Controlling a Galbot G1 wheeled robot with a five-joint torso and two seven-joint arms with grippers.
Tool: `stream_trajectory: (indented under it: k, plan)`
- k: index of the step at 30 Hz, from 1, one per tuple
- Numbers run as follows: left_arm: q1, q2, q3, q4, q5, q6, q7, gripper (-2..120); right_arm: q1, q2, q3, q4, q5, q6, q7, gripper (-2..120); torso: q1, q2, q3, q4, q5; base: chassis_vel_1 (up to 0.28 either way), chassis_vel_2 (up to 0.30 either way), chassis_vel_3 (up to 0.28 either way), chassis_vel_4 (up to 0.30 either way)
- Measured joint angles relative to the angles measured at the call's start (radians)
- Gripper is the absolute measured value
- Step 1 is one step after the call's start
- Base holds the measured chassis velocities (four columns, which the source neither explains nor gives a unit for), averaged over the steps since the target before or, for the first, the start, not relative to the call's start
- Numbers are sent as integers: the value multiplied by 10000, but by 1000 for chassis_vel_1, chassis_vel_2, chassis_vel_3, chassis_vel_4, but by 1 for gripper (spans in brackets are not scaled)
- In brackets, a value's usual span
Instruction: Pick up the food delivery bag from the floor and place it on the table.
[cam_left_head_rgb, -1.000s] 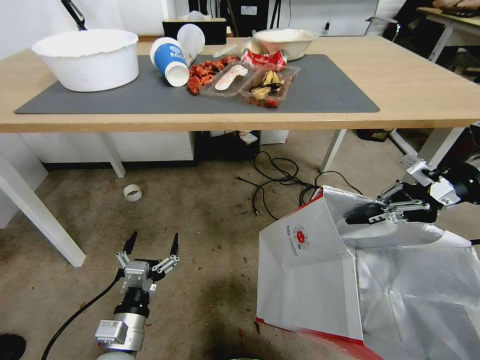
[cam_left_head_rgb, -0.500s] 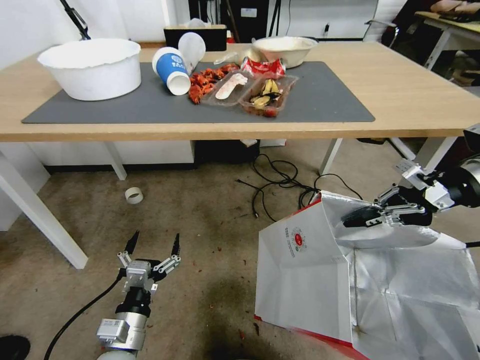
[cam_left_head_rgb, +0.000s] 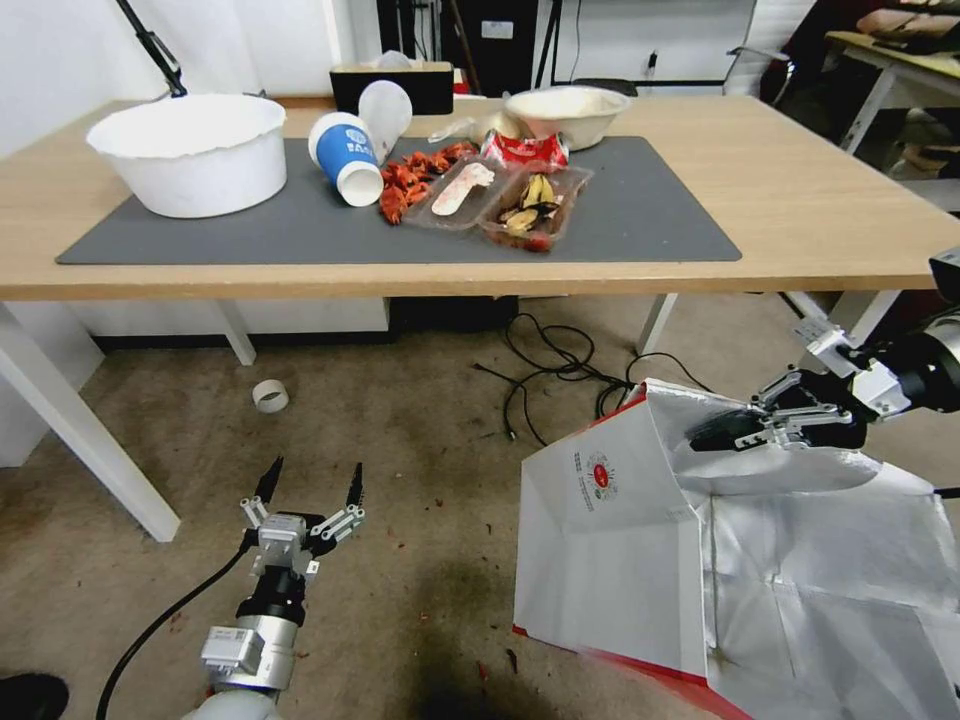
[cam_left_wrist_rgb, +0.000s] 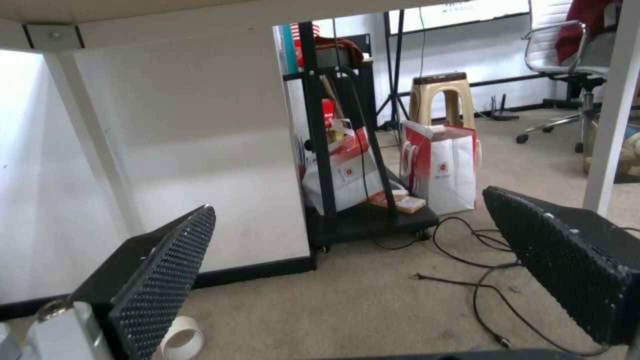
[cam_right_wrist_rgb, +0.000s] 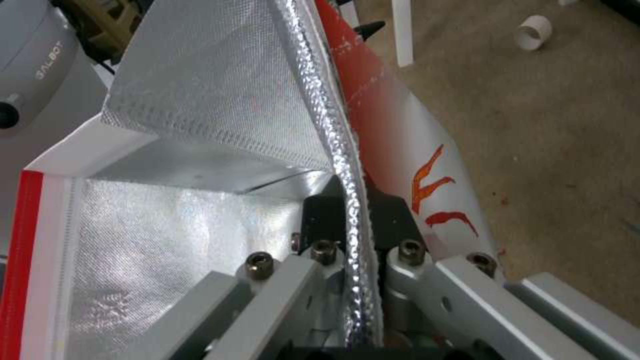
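Food delivery bag (cam_left_head_rgb: 620, 540) sits open on the floor (cam_left_head_rgb: 420, 450) at our right, in front of the bench (cam_left_head_rgb: 830, 190), its silver lining facing up. Our right pincer (cam_left_head_rgb: 715, 432) is clamped on the bag's upper foil rim; in the right wrist view the rim (cam_right_wrist_rgb: 347, 200) runs pinched between the two pads. Our left pincer (cam_left_head_rgb: 310, 488) hangs low over the carpet, well apart from the bag, its fingers spread wide around nothing.
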Motion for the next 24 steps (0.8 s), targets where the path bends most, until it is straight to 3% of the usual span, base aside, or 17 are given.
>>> stream_trajectory:
  k: [24]
  plan:
    - [-64,-5,-35,147,-29,1,8,100,231,233,-365,-92,-231,64,-56,0,302,948,648,0,0,0,0,0,0]
